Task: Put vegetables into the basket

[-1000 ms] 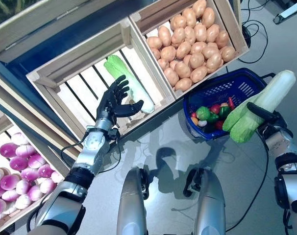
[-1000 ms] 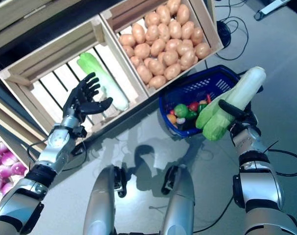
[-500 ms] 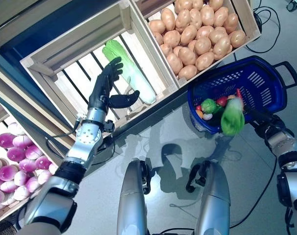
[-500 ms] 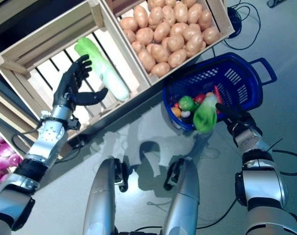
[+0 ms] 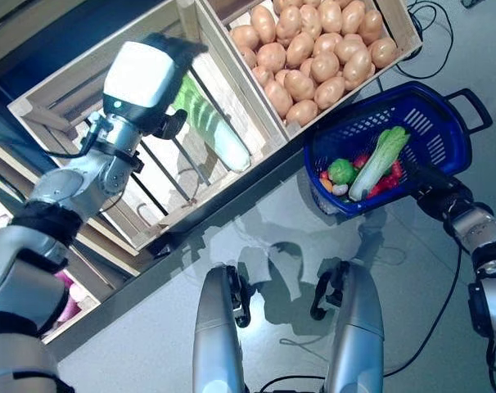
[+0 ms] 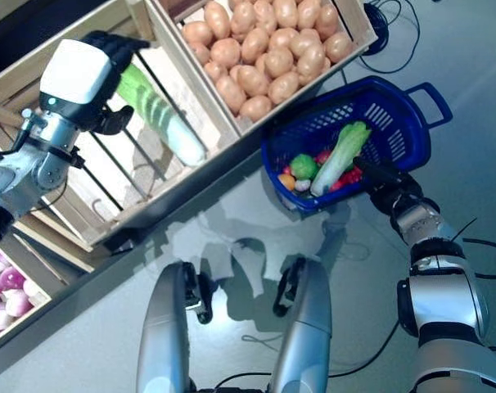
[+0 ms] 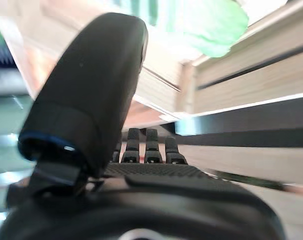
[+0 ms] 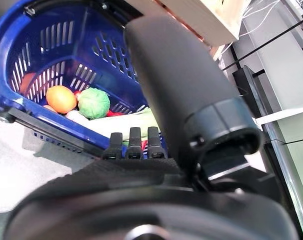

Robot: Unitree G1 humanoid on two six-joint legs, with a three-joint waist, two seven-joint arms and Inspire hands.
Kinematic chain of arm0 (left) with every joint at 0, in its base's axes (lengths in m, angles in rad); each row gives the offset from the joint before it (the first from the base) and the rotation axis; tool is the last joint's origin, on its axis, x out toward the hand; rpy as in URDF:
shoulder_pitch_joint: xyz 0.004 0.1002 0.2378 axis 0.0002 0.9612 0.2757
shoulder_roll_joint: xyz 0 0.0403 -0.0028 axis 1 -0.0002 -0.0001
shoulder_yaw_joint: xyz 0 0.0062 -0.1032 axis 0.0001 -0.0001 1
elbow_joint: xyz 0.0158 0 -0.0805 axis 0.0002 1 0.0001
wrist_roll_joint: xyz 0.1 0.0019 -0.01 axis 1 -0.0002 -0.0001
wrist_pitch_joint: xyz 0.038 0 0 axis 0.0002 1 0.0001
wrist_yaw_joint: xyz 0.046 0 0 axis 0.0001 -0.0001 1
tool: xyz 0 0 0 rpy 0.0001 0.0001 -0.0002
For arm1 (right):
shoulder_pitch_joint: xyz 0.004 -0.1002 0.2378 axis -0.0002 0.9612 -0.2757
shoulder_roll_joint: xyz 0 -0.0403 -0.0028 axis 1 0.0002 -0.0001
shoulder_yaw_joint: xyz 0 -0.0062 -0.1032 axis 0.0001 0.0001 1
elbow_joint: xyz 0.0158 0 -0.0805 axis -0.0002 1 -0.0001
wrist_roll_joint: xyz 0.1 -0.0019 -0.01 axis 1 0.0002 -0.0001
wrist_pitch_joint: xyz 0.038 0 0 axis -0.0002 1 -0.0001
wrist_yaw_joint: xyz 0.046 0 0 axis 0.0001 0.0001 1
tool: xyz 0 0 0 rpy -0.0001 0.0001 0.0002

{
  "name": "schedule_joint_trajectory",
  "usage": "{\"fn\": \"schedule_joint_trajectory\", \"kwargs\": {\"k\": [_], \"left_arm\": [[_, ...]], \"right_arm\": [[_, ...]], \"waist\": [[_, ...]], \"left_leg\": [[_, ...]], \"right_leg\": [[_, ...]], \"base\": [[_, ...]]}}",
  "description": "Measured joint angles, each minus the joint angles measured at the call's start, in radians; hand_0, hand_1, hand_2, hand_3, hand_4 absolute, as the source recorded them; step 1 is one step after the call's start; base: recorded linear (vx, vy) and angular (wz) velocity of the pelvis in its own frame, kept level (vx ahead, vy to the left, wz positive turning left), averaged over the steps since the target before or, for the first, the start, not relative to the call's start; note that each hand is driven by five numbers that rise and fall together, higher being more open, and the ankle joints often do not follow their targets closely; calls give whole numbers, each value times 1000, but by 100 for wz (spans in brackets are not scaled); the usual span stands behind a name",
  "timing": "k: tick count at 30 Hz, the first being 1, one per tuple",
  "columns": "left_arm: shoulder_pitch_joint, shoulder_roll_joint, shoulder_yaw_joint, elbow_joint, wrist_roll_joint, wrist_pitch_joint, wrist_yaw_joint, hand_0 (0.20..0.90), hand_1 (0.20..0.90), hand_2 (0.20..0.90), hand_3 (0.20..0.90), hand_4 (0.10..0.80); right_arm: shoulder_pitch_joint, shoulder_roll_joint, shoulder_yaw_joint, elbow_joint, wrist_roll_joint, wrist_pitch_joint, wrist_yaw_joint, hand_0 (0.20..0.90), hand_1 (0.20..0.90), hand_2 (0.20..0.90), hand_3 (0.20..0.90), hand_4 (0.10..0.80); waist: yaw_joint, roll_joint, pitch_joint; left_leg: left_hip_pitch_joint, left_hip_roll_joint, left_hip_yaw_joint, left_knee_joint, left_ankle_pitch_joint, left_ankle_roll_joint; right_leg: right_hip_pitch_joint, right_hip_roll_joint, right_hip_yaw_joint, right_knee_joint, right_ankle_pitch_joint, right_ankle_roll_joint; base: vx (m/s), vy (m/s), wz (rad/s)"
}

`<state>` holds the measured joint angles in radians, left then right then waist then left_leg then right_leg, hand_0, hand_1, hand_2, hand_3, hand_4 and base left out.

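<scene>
The blue basket (image 5: 358,135) stands on the floor below the stand. A long green and white cabbage (image 5: 379,160) lies in it on a round green vegetable (image 5: 341,170), an orange one (image 8: 61,99) and red ones. My right hand (image 5: 432,187) is at the basket's near rim, fingers straight, holding nothing; it also shows in the right wrist view (image 8: 141,190). My left hand (image 6: 117,42) is open and reaches into a wooden crate (image 5: 232,78), just above a second long cabbage (image 5: 219,135). That cabbage's green leaf (image 7: 211,25) shows past the straight fingers.
The wooden stand's slanted crates fill the upper left, and their front edge (image 5: 232,192) runs just above the basket. Black cables (image 5: 432,20) lie on the grey floor behind the basket.
My right hand lowered the long cabbage and let it go; it now lies in the basket. My left hand rose deeper into the crate over the other cabbage. The camera shifted.
</scene>
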<state>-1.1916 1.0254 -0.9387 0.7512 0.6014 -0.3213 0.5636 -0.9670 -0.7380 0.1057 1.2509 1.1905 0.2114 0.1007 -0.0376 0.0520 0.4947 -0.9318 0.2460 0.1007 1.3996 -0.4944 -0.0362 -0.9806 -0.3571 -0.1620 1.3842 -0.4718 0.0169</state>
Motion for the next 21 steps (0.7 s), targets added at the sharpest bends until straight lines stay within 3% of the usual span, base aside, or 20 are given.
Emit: {"fn": "schedule_joint_trajectory", "kwargs": {"k": [6,13,21], "left_arm": [[-135,7,-265,18,72,50,-82,900,900,900,900,800],[-165,5,-309,6,71,78,-182,900,900,900,900,800],[-162,-1,-310,12,71,108,-282,900,900,900,900,800]], "right_arm": [[-11,-19,57,-17,44,-6,45,900,900,900,900,800],[-2,-44,62,-70,83,-24,47,900,900,900,900,800],[104,-46,63,-280,156,-55,77,900,900,900,900,800]], "waist": [[-29,1,0],[-53,4,3],[-59,5,5]], "left_leg": [[-56,19,24,64,-26,12],[-126,41,28,140,-51,18],[-234,72,2,246,-69,16]], "right_leg": [[-85,4,41,54,1,0],[-176,16,73,121,-1,0],[-290,41,90,212,-11,-12]], "base": [[-6,89,-10],[-43,19,-9],[-63,-5,-8]]}}
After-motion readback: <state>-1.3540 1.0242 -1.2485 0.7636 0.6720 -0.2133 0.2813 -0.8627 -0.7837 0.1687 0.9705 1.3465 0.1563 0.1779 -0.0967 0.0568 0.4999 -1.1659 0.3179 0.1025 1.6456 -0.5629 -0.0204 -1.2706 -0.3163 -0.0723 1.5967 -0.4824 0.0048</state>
